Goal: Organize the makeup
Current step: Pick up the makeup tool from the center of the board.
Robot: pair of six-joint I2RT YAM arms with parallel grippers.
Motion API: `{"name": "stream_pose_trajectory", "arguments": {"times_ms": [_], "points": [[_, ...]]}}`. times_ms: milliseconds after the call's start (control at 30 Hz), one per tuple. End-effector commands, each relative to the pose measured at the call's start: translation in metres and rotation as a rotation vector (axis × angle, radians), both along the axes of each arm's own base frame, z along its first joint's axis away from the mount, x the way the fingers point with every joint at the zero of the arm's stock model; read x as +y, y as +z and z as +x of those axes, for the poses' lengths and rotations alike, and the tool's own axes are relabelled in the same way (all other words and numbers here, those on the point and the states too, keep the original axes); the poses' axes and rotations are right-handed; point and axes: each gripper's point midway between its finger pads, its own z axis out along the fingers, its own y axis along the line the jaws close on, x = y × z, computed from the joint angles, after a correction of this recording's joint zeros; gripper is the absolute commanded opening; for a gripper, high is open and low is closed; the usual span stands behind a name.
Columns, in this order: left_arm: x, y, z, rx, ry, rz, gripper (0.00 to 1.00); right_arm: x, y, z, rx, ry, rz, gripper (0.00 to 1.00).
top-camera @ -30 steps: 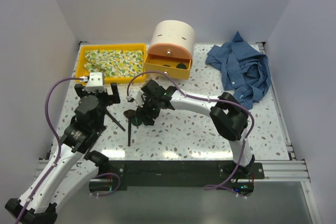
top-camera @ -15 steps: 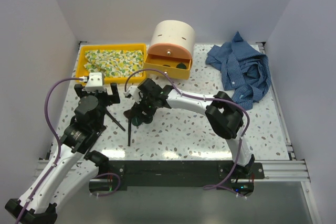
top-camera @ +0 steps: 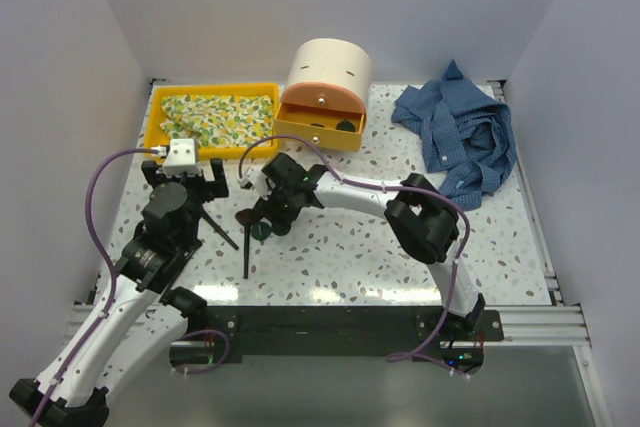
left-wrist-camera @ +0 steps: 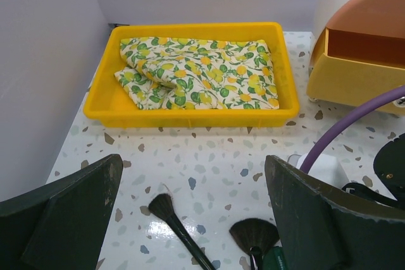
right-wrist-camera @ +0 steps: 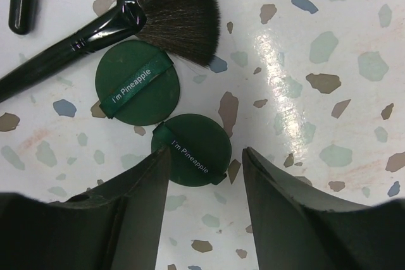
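Under right gripper (right-wrist-camera: 205,156), lower disc (right-wrist-camera: 190,147) partly hidden, fan brush (right-wrist-camera: 126,17) cropped

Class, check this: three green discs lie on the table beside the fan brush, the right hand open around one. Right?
Not three: the right wrist view shows two, the upper disc and the lower disc, beside the fan brush, the right hand open around the lower.
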Motion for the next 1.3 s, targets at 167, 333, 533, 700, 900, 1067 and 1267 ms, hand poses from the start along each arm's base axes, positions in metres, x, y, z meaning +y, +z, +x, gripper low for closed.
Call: {"name": "stream_pose_trajectory", "arguments": {"times_ms": [167, 333, 533, 700, 900, 1067, 1267], "points": [[0.004, 0.008, 0.002, -0.040, 0.020, 0.000, 1.00, -0.015, -0.024, -0.009, 0.003, 0.017, -0.084, 0.32], [0.003, 0.008, 0.002, -0.042, 0.013, 0.000, 1.00, -0.027, -0.020, -0.020, 0.004, 0.066, -0.096, 0.10], [0.001, 0.008, 0.003, -0.040, 0.004, 0.001, 1.00, -0.031, 0.012, -0.024, -0.049, 0.132, -0.053, 0.00], [0.001, 0.007, 0.003, -0.038, 0.001, 0.001, 1.00, -0.034, 0.039, -0.026, -0.096, 0.241, -0.043, 0.00], [-0.001, 0.006, 0.005, -0.032, -0.007, 0.004, 1.00, -0.049, 0.077, -0.030, -0.117, 0.440, -0.046, 0.00], [-0.004, 0.004, 0.006, -0.026, -0.019, 0.006, 1.00, -0.064, 0.106, -0.014, -0.194, 0.443, -0.045, 0.00], [-0.005, 0.004, 0.006, -0.025, -0.024, 0.006, 1.00, -0.086, 0.154, 0.018, -0.278, 0.354, 0.008, 0.00]]}}
